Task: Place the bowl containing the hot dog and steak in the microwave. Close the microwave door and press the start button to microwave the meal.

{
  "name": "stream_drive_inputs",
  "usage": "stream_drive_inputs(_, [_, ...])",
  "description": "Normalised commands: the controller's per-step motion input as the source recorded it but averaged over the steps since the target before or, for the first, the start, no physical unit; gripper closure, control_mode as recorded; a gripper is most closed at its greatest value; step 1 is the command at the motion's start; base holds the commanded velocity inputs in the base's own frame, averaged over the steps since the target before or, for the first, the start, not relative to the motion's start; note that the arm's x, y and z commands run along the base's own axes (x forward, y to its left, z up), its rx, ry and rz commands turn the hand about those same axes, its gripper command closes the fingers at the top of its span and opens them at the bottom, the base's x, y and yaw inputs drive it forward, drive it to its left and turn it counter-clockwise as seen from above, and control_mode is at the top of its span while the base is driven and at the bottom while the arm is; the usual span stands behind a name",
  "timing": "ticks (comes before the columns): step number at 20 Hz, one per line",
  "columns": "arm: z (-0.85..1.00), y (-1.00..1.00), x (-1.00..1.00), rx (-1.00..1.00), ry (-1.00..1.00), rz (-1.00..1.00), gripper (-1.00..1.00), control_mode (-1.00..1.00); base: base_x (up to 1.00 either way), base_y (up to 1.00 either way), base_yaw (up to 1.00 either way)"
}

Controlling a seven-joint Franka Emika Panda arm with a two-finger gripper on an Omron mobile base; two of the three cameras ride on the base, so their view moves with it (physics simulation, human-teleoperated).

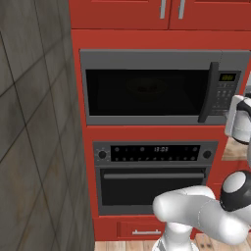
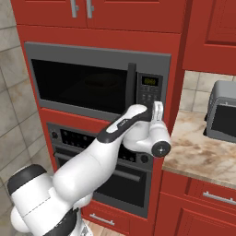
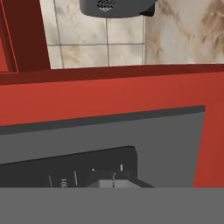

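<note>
**Fingers on the keypad: start button is the step in hand**

Door shut, folks! The microwave door [image 1: 147, 93] sits flush in the microwave [image 2: 99, 83], its vertical handle upright beside the keypad panel [image 2: 148, 96]. Through the dark glass in the left base view there's a faint round shape with something darker in it, very likely the bowl [image 1: 145, 87] with its hot dog and steak, though it is too dim to make out the food.

Now the arm reaches up and across, and the fingers [image 2: 157, 110], clenched together with nothing between them, hover right at the lower edge of the keypad, below the green display [image 2: 150, 81]. Whether they touch the panel, I can't tell. In the hand view the closed tips [image 3: 113, 180] sit tight against the dark panel.

So loading and closing look done; pressing start is what remains. The next move calls for a short, straight push onto the right button, careful not to slide onto a neighbouring key. Off to the right, the toaster oven [image 2: 222, 110] waits on the tabletop [image 2: 198, 152], uninvolved.
</note>
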Motion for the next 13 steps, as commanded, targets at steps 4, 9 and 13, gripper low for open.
stream_drive_inputs(4, [-0.13,-0.05,0.26,0.0,-0.01,0.0,1.0,-1.0,0.0,0.0,0.0])
stream_drive_inputs(9, [-0.04,-0.03,0.41,0.0,0.0,-0.04,1.0,-1.0,0.0,0.0,0.0])
stream_drive_inputs(13, [0.0,0.0,0.59,0.0,0.0,-0.12,1.0,-1.0,0.0,0.0,0.0])
